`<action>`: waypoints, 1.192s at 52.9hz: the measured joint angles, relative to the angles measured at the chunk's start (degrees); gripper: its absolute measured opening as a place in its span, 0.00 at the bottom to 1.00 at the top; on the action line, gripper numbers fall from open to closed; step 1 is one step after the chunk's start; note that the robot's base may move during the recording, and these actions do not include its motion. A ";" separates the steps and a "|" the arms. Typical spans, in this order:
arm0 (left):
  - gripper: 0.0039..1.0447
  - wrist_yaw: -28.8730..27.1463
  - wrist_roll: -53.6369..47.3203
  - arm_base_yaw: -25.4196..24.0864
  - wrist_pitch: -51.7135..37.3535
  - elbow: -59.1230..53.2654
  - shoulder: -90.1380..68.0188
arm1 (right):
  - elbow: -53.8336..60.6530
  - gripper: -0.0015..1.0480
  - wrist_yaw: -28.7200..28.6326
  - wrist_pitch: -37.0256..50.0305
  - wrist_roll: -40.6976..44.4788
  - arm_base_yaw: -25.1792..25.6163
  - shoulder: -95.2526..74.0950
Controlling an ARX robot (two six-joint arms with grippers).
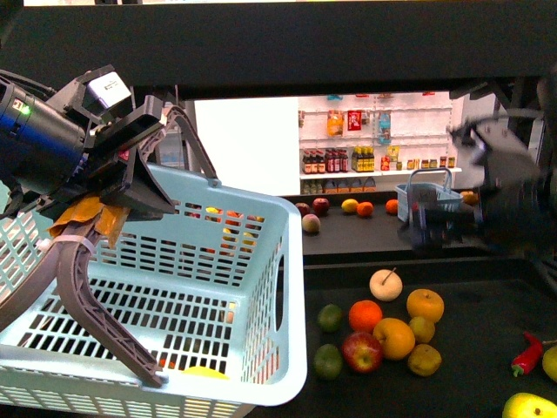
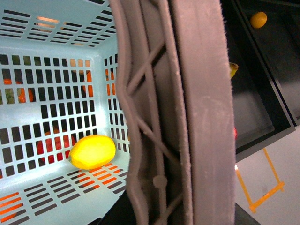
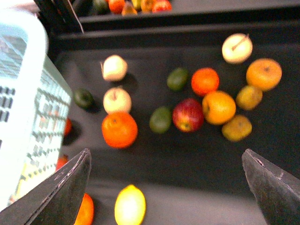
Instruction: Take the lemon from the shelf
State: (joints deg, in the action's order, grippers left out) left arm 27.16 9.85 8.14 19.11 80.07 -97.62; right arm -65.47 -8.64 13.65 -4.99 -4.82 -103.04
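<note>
Pale-blue plastic makes up the basket [image 1: 294,261]. In the front view it is held up, tilted, beside the shelf [image 1: 461,392] by the left gripper [image 1: 130,187], whose jaws are clamped on the grey handle [image 1: 96,305]. It is probably placed there so that picked fruit can be dropped in close by. 1 lemon [image 1: 206,372] is glimpsed low inside the basket, near its front wall. The right gripper [image 1: 426,228] is blurred above the deck, and its jaws cannot be judged from this view.

In the left wrist view the handle fills the middle, close against the camera, as expected of a firm grip. The lemon is seen lying alone on the basket floor, in a corner.

In the right wrist view the fingers [image 3: 65,187] are spread wide, with nothing held between them, above mixed fruit. A second lemon [image 3: 130,205] lies on the deck near the basket. The pick is judged done for 1 lemon, and the open jaws would suit either a release or a fresh approach.
</note>
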 joint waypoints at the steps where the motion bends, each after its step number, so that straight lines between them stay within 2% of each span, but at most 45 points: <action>1: 0.15 0.00 0.00 0.00 -0.02 0.00 0.00 | 0.98 0.93 0.15 0.74 0.39 0.15 -0.92; 7: 0.15 -0.11 0.00 0.00 0.00 0.00 0.00 | 3.98 0.93 1.73 4.70 2.45 0.17 -9.57; 16: 0.15 -0.11 0.00 0.00 0.00 0.00 0.00 | 1.60 0.93 2.95 5.03 3.30 -0.52 -18.82; 35: 0.15 -0.09 0.00 0.00 -0.02 0.00 0.00 | -10.32 0.93 1.51 1.75 3.63 -4.17 -31.58; 50: 0.15 -0.09 0.00 0.00 0.00 0.00 0.00 | -22.97 0.93 -1.20 -5.55 4.63 -7.72 -42.49; 63: 0.15 -0.07 0.00 0.00 0.00 0.00 0.00 | -28.22 0.93 -0.42 -7.02 5.38 -9.49 -47.95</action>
State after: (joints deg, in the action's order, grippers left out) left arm 27.09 9.85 8.14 19.11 80.07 -97.62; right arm -93.69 -9.06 6.63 0.38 -14.31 -151.00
